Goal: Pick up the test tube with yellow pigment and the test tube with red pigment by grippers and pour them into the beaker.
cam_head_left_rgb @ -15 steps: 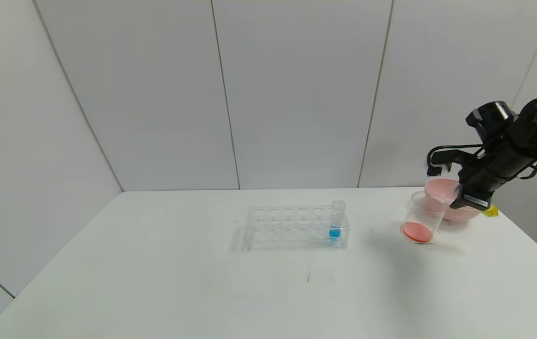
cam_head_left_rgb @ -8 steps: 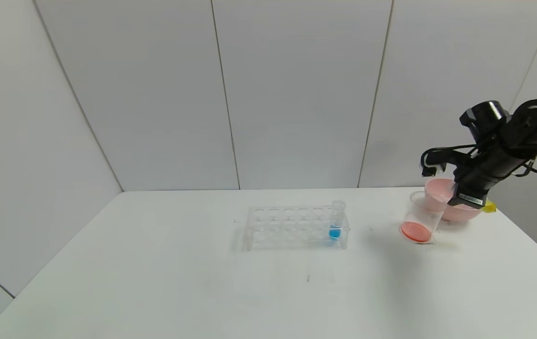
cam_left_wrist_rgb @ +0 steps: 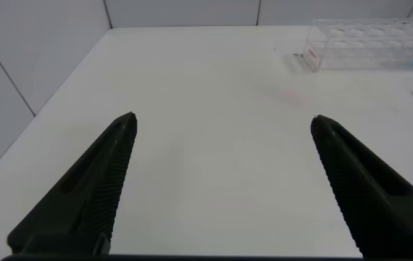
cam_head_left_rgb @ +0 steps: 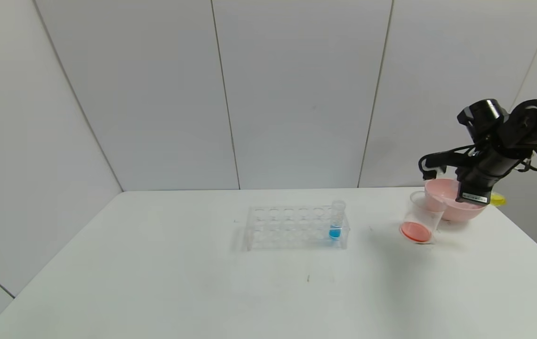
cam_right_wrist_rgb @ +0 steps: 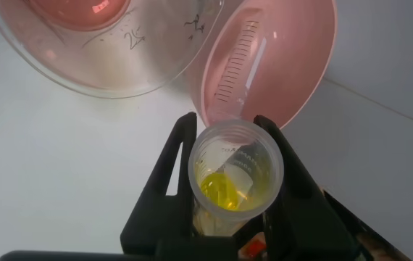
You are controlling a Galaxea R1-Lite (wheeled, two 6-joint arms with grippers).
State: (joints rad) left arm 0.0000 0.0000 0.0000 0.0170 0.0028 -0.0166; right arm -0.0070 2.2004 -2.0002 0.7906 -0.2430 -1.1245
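Note:
My right gripper (cam_head_left_rgb: pixel 471 198) hangs at the far right, just above the pink bowl (cam_head_left_rgb: pixel 456 207), shut on the test tube with yellow pigment (cam_right_wrist_rgb: pixel 235 174). The tube's yellow end (cam_head_left_rgb: pixel 499 200) sticks out to the gripper's right. The right wrist view looks into the tube's open mouth, with yellow liquid pooled low inside and a finger (cam_right_wrist_rgb: pixel 174 159) on either side. The clear beaker (cam_head_left_rgb: pixel 420 219) stands just left of the bowl with red liquid at its bottom. The test tube with red pigment lies emptied in the bowl. My left gripper (cam_left_wrist_rgb: pixel 222 125) is open over bare table.
A clear tube rack (cam_head_left_rgb: pixel 296 227) stands mid-table with a blue-liquid tube (cam_head_left_rgb: pixel 336 221) in its right end. The table's right edge (cam_head_left_rgb: pixel 532 235) runs close behind the bowl. White wall panels close off the back.
The right gripper has risen a little with the tube. The tube's yellow end has lifted and swung slightly to the right. Beaker, bowl and rack have not moved.

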